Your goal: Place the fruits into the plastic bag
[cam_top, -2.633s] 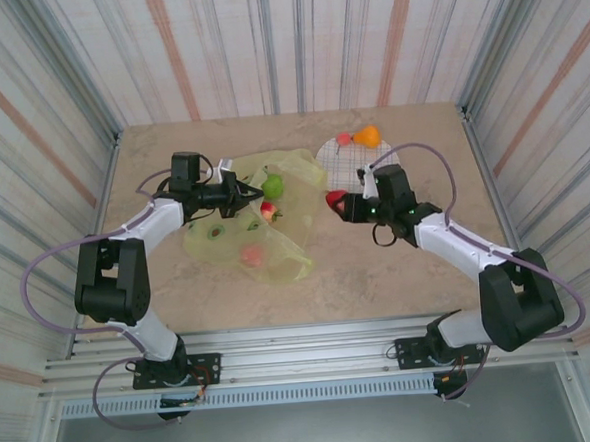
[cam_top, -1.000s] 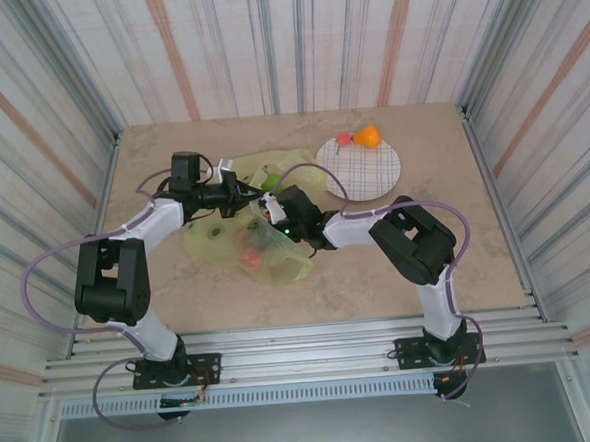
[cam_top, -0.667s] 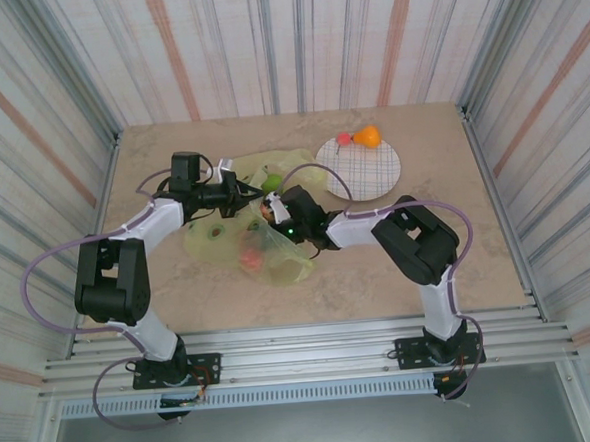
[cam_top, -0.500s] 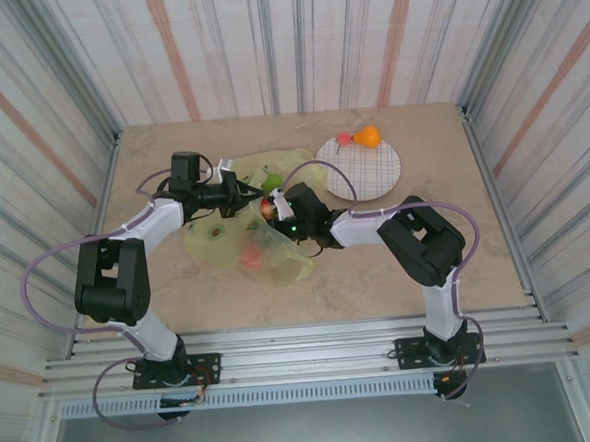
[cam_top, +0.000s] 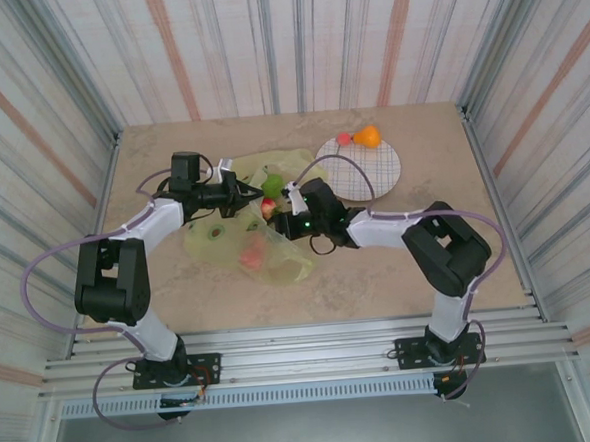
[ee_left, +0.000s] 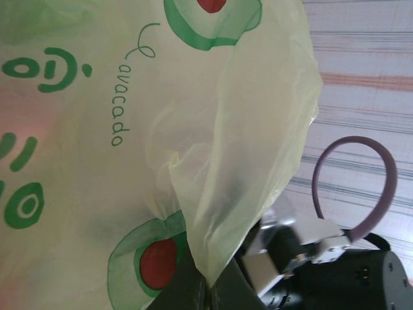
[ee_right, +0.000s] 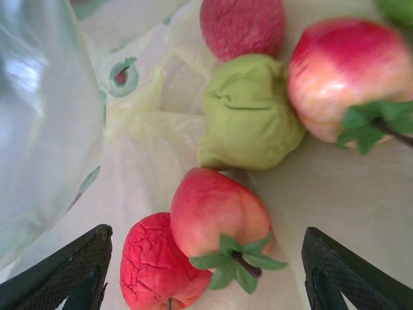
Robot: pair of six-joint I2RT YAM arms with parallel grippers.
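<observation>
- The plastic bag is spread crumpled on the surface in front of both arms. The upper rim of its opening is pinched between the pressed-together fingers of the left tool and held raised.
- In the left wrist view a fold of the bag hangs down to a point between the dark fingers. The printed word "avocado" runs down the sheet.
- The right tool is at the bag's opening, just right of the left tool. Its fingers are spread wide and nothing is held between them.
- Directly ahead of the spread fingers a red apple lies on the plastic, its leafy stem pointed back toward the tool. It is touched by a crinkled red fruit on its left.
- Further in are a green fruit, a dark red fruit and a red-yellow apple, packed close together.
- The bag's long axis cannot be told from its crumpled outline.
- A white grid plate lies just right of the bag. An orange fruit and a small red fruit rest at its far rim, well apart from both tools.
</observation>
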